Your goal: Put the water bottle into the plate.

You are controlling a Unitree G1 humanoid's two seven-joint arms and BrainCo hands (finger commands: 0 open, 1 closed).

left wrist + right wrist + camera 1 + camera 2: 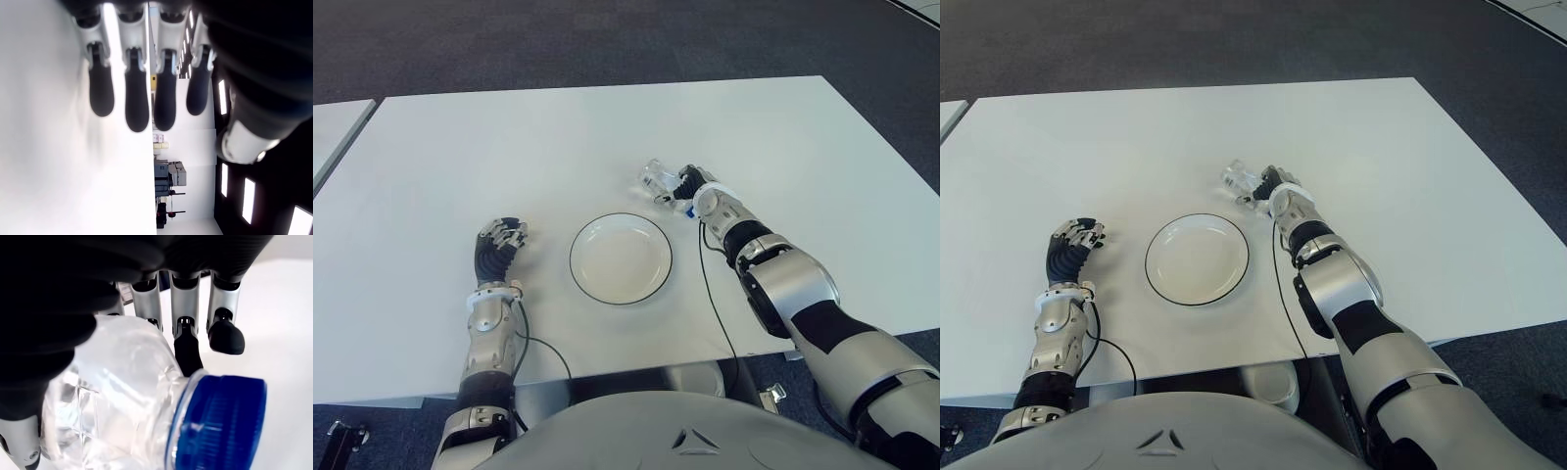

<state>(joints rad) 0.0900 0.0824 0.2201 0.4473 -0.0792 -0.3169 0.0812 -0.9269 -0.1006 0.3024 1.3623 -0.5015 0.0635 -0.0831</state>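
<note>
A clear water bottle [655, 180] with a blue cap [220, 426] lies on the white table [509, 147], just behind and to the right of the plate. The white plate [621, 258] with a dark rim holds nothing. My right hand [695, 194] is at the bottle's cap end. In the right wrist view the bottle [117, 396] fills the space between thumb and fingers [183, 318], which are curled around it. My left hand [500, 243] shows to the left of the plate, fingers [137, 98] relaxed, holding nothing.
A black cable [713, 294] runs from the right wrist over the table's front edge, just right of the plate. A second white table [333, 127] adjoins at the far left. Dark carpet surrounds the tables.
</note>
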